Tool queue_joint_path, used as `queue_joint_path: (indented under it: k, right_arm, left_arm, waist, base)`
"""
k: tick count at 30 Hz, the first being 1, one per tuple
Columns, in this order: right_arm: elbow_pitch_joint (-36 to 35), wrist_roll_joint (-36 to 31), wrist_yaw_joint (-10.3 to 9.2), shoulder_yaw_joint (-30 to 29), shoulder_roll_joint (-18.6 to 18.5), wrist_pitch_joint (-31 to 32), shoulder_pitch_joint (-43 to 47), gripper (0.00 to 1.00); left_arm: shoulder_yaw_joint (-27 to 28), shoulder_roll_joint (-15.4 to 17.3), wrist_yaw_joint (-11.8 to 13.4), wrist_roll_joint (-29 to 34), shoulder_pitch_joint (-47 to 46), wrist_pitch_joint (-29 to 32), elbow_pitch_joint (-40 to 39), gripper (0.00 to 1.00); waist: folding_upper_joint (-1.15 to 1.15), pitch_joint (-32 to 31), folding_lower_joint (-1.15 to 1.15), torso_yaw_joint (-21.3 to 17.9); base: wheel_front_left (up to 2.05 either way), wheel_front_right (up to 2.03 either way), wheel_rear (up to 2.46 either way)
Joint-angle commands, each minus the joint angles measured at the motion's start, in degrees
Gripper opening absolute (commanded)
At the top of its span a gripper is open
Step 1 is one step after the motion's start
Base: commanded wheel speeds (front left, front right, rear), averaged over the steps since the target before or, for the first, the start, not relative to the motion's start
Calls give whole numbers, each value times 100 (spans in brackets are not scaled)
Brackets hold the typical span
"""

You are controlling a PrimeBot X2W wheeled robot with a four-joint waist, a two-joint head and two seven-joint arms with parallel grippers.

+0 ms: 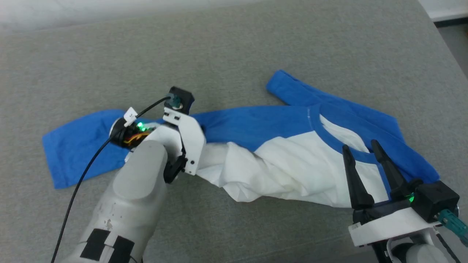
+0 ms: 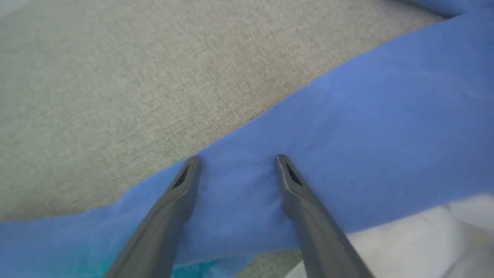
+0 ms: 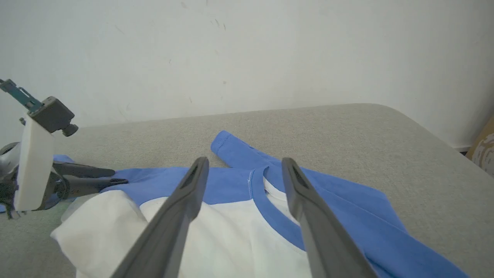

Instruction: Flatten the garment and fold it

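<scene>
Left gripper (image 2: 237, 159) fingers spread, tips on blue sleeve of the garment (image 1: 285, 164), which lies rumpled on the grey surface (image 1: 256, 44); hem bunched, unreadable. Right gripper (image 1: 360, 145) spread, by neckband; contact undetermined.

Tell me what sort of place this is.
Probably an indoor robot test room for cloth folding: a wide grey cloth-covered surface, a plain white wall behind it, and one crumpled shirt.

Bare grey surface (image 1: 234, 44) is lying open beyond the garment (image 1: 292, 164) and along its near side. The left arm (image 1: 139, 175) is hanging over one sleeve, blocking passage there.
</scene>
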Motion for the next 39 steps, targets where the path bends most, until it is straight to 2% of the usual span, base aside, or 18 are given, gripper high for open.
queue_joint_path:
  k: [1,4,5,6,7,8,12,16,20,24,27,33,37,39]
  right_arm:
    - [43,69,-5,-4,16,-55,-83,100]
    - [114,128,-5,-36,16,-92,-93,100]
    - [136,156,-5,-47,16,-101,-96,100]
    - [155,178,-5,-50,16,-110,-102,100]
    - [172,188,-5,-51,16,-117,-112,100]
    - [187,208,-5,-47,16,-127,-124,100]
    - [237,256,-5,-55,16,-152,-152,100]
    - [287,276,-5,-104,16,-148,-111,100]
    - [326,282,-5,-138,16,-121,-40,100]
    - [327,330,-5,-240,16,-92,94,100]
    - [319,341,-5,-271,16,-54,156,100]
    - [267,319,-5,-256,16,38,189,100]
    - [291,311,-5,-286,16,77,194,100]
    - [306,316,-5,-308,16,85,194,100]
  left_arm:
    - [-53,50,-41,-14,-85,299,247,100]
    - [-206,85,-68,17,-148,903,685,100]
    - [-248,69,-84,-18,-143,1043,787,92]
    - [-291,56,-97,-46,-133,1096,852,52]
    - [-357,56,-106,-47,-111,1145,922,28]
    - [-417,55,-114,-53,-84,1177,981,0]
    - [-583,59,-131,-107,-14,981,1037,0]
    - [-516,193,-52,-139,-14,134,666,0]
    - [-193,431,291,-290,178,-669,90,0]
    - [280,789,696,-533,587,-1068,-680,0]
    - [519,1005,904,-646,880,-1056,-1092,0]
    - [1419,1557,1654,-1131,2252,-640,-2315,0]
    - [1897,1589,2063,-1460,3314,-455,-2958,0]
    - [2017,1498,2122,-1621,3716,-460,-3166,0]
  waist:
    - [0,179,-2,-227]
    - [0,203,-2,-267]
    - [0,208,-2,-272]
    - [0,210,-2,-276]
    - [0,211,-2,-280]
    - [0,210,-2,-275]
    - [0,176,-2,-209]
    - [0,36,-2,-85]
    - [0,-166,-2,61]
    - [0,-358,-2,268]
    - [0,-426,-2,374]
    - [0,-429,-2,529]
    - [0,-392,-2,540]
    - [0,-371,-2,546]
  base:
    - [0,0,0]
    - [0,0,0]
    - [0,0,0]
    - [0,0,0]
    - [0,0,0]
    - [0,0,0]
    - [0,0,0]
    - [0,0,0]
    - [0,0,0]
    - [0,0,0]
    - [0,0,0]
    - [0,0,0]
    - [0,0,0]
    - [0,0,0]
